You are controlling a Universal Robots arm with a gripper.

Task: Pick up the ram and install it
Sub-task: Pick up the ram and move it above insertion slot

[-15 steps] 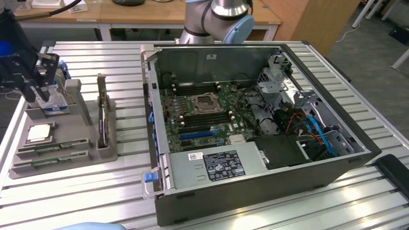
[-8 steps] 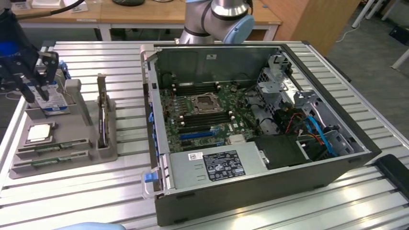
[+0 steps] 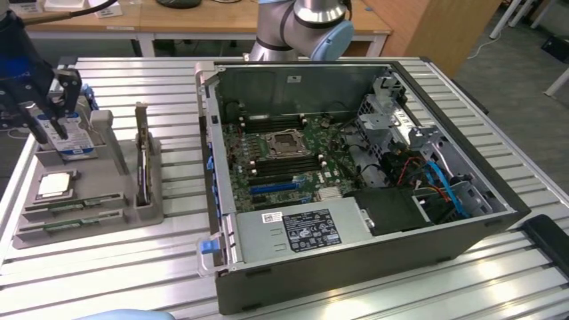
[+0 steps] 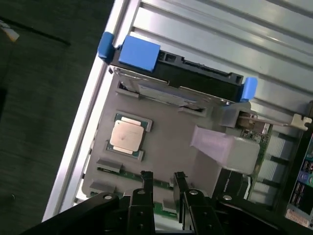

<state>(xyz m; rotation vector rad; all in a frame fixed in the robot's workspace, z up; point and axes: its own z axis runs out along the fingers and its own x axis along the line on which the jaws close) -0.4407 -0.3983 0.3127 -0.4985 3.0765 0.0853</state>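
— Slatted metal bench (image 3: 133,267), a grey tray (image 3: 116,175) on the exterior view's left, an open computer case (image 3: 356,267) beside it. How far along is the job?

— Barely begun, I'd judge. The ram (image 3: 76,205) lies in a slot at the near end of the tray, with a 2nd stick (image 3: 64,227) just beside it. Neither is lifted.

— And the hand?

— The hand (image 3: 49,130) hangs above the far end of the tray, in front of the hard drive (image 3: 76,148). Its 2 fingers (image 4: 145,182) stand partly apart, and the gap between them has nothing in it.

— Is it touching the tray?

— No, it looks well apart from it. From the wrist, the fingertips point down toward a green stick in the tray, past the square CPU (image 4: 128,136).

— What about the case?

— The motherboard (image 3: 284,160) is exposed. The long memory slots on either side of the socket look dark and unfilled, though I can't be sure of every 1.

— So what's left?

— Both parts of the task: the pick-up isn't done, and neither is the install.
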